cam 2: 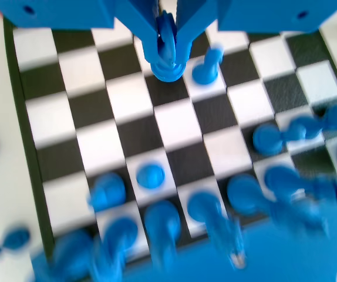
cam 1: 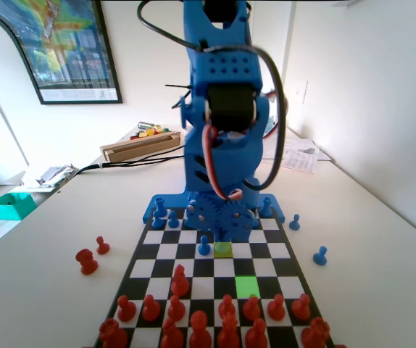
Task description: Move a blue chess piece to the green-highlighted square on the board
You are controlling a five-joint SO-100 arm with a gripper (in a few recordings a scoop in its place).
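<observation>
Place: a home office or hobby room, by the look of it.
Walls: plain white, with a framed poster (cam 1: 67, 47) at upper left of the fixed view.
Worktop (cam 1: 367, 239): pale, carrying a cardboard box (cam 1: 141, 144), papers (cam 1: 300, 156) and cables.
Floor side: a teal bin (cam 1: 11, 205) at left.

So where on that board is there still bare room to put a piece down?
The middle rows of the board are mostly bare, between the red pieces along the near edge and the blue pieces by the arm, including the green-highlighted square. Both end rows are crowded.
</observation>
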